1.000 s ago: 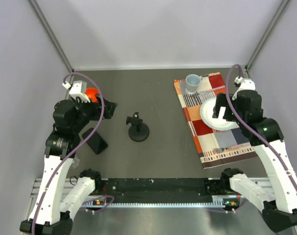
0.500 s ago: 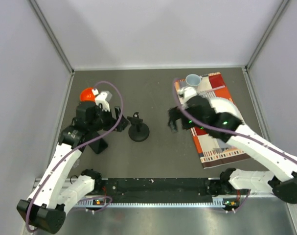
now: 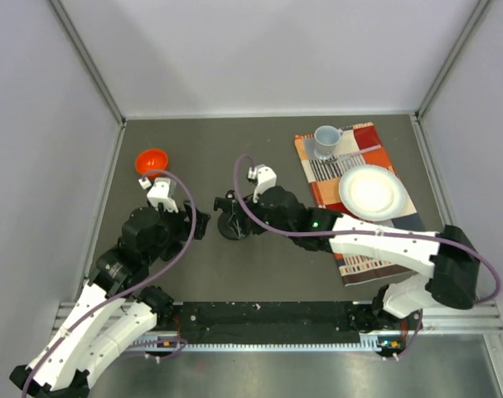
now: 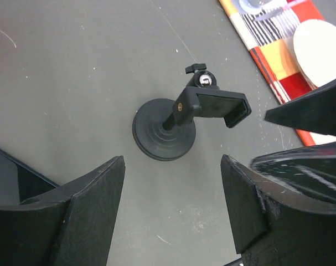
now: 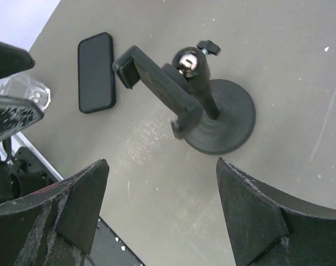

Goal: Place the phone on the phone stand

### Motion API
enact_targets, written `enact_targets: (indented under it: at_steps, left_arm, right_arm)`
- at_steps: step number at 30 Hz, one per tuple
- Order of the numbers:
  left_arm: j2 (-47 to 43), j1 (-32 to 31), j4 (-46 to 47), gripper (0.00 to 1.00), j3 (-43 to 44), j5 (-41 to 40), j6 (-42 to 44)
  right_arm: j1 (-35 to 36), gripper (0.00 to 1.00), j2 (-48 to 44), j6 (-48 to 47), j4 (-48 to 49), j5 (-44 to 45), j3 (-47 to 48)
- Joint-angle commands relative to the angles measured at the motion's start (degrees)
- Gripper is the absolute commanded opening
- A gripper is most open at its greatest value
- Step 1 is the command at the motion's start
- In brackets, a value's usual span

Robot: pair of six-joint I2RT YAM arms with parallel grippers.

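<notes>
The phone stand sits on the dark grey table, its round base flat and its post leaning, so the clamp cradle juts out to the stand's upper left. Left of the stand, the left gripper points in with its jaws spread wide and only bare table between them. Right of the cradle, close but apart, the right gripper points in with its tips parted. Beyond it, up and right of the stand, a white plate rests on a striped orange-and-red cloth.
</notes>
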Motion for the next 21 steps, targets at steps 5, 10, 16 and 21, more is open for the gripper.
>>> enact_targets:
  at_steps: [5,10,16,21]
  left_arm:
    - [-1.1,-0.2,6.6,0.74,-1.8,-2.3,-3.7]
    - [-0.5,-0.2,6.7,0.74,-1.5,-0.8,-2.8]
    - [2.3,-0.2,9.0,0.72,-1.6,3.2,-2.3]
    - [7.5,-0.2,11.6,0.7,0.3,10.4,-1.5]
  right_arm:
    - [1.1,0.72,11.0,-1.3,3.7,6.8,11.1]
    - [1.0,0.55,14.2,-4.6,3.7,9.3,14.4]
    - [-1.0,0.18,14.3,-5.0,3.6,10.5,13.7]
    - [-2.9,0.0,11.2,-7.8,4.3,10.5,9.8]
